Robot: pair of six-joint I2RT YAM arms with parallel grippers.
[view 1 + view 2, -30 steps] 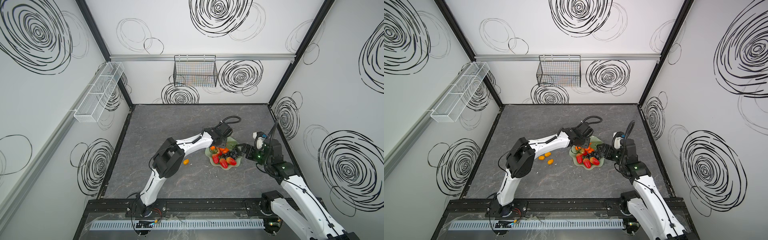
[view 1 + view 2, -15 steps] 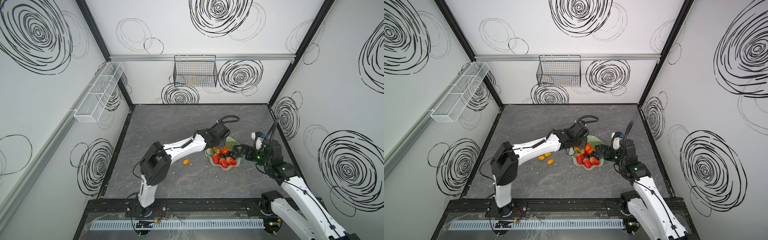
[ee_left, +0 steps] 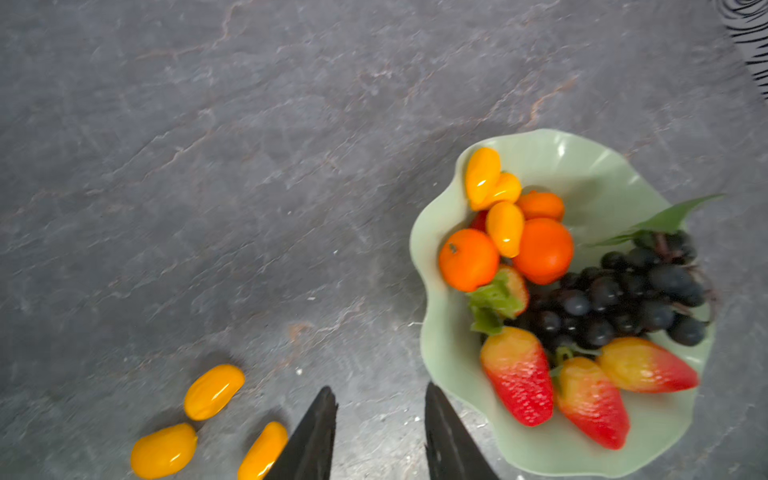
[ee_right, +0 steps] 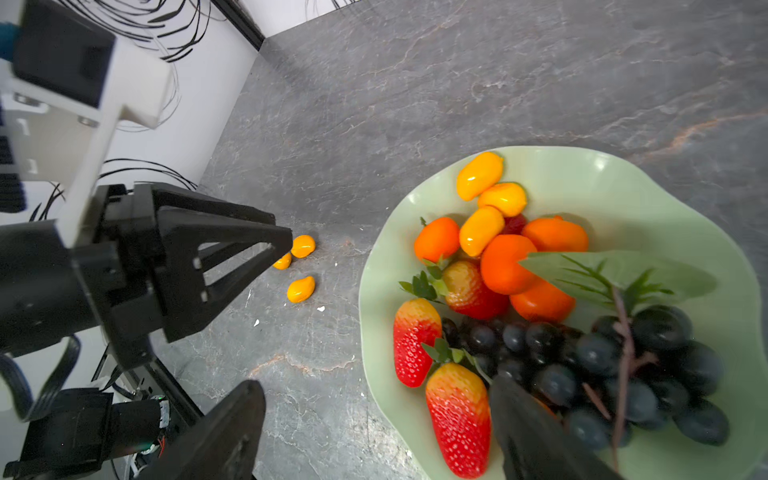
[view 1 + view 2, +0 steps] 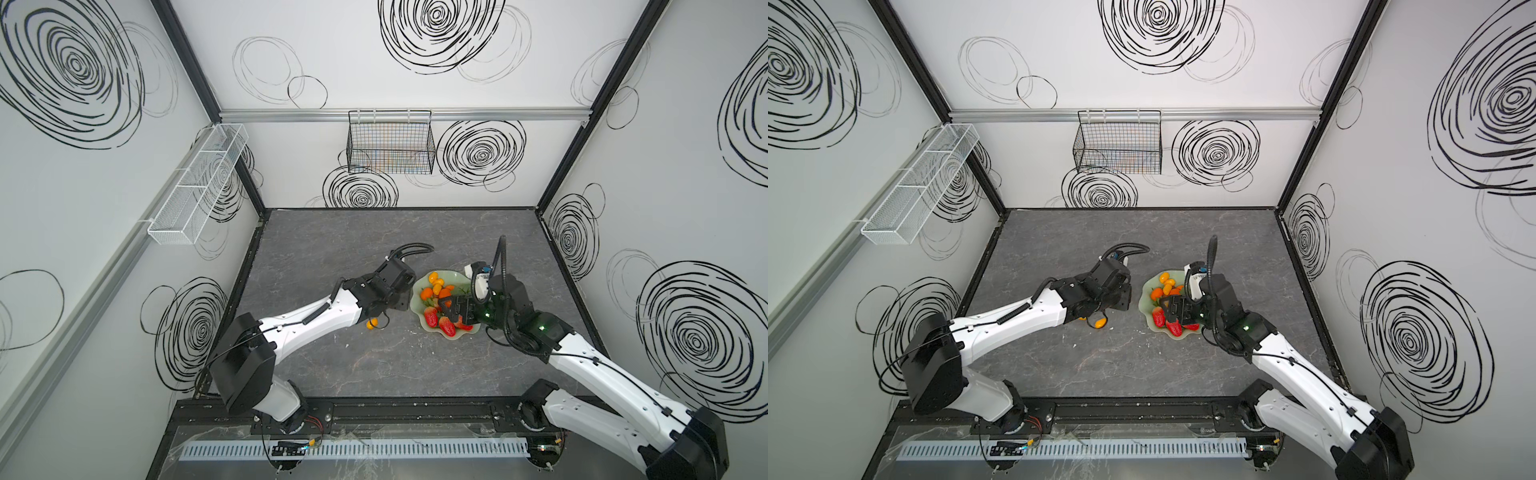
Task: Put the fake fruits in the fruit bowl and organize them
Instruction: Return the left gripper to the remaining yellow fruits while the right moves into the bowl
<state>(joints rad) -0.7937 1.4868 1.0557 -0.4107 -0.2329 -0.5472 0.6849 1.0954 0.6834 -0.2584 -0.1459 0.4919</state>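
The bowl (image 5: 454, 276) stood on the worktop (image 5: 374, 374), right of centre. The right pincer (image 5: 450, 310) hung over it in both top views and hid the grapes (image 3: 623, 299); only the wrist views showed them, heaped in the bowl's right part beside a green leaf (image 4: 615, 270). The top views gave just the fruit on the bowl's left side: kumquats (image 5: 434, 277) at the far rim, tangerines (image 5: 427, 293) nearer, strawberries (image 5: 432, 318) at the near rim. The left wrist view showed three strawberries side by side there; in the right wrist view a finger (image 4: 528, 428) of the right pincer covered the third. That pincer's jaws stood wide apart and gripped nothing; one finger hung over the fruit, its mate over bare worktop just left of the bowl.

Left of the bowl three more kumquats (image 3: 214, 390) lay loose on the worktop, close together; the left wrist view showed them not touching; in both top views the left arm (image 5: 316, 320) hid part of the group. The left pincer (image 3: 380, 395) hovered between the loose kumquats and the bowl, just beside the nearest kumquat; its jaws were parted, with only bare worktop between them. The top views hid its tips beneath its own wrist; the right wrist view showed it side-on, so the gap could not be seen there.
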